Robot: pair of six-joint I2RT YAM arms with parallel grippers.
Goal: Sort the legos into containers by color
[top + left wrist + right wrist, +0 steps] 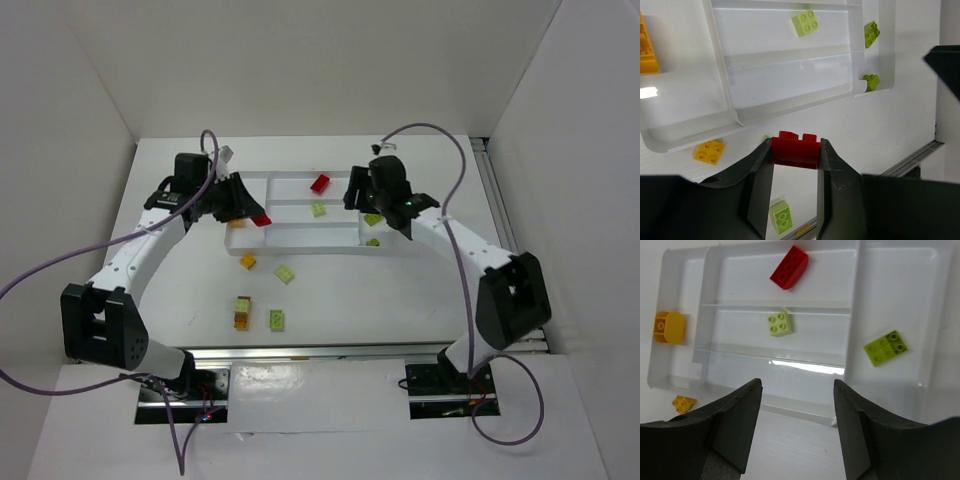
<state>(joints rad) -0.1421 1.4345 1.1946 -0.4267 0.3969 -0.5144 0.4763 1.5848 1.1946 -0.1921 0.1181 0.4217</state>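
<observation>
From above, the left tool (256, 214) at the left end of the white tray (300, 244) is clamped on a red lego (262, 219). The right tool (380, 210) hangs over the tray's right end, and its spread is hard to judge here. A second red lego (320, 183) lies in the far slot and a pale green lego (318, 209) in the middle slot. A yellow-orange lego (247, 261) and a green lego (285, 274) lie on the tabletop (400, 290) below the tray.

In the left wrist view, the left tool's fingers (760, 175) pinch the red lego at lower centre, just outside the tray's near rim. The pale green lego is at upper centre.

In the right wrist view, the right tool (797, 390) is spread wide with nothing between its fingers. It hangs at the tray's near rim, with the second red lego at top centre and the pale green lego mid-frame.
</observation>
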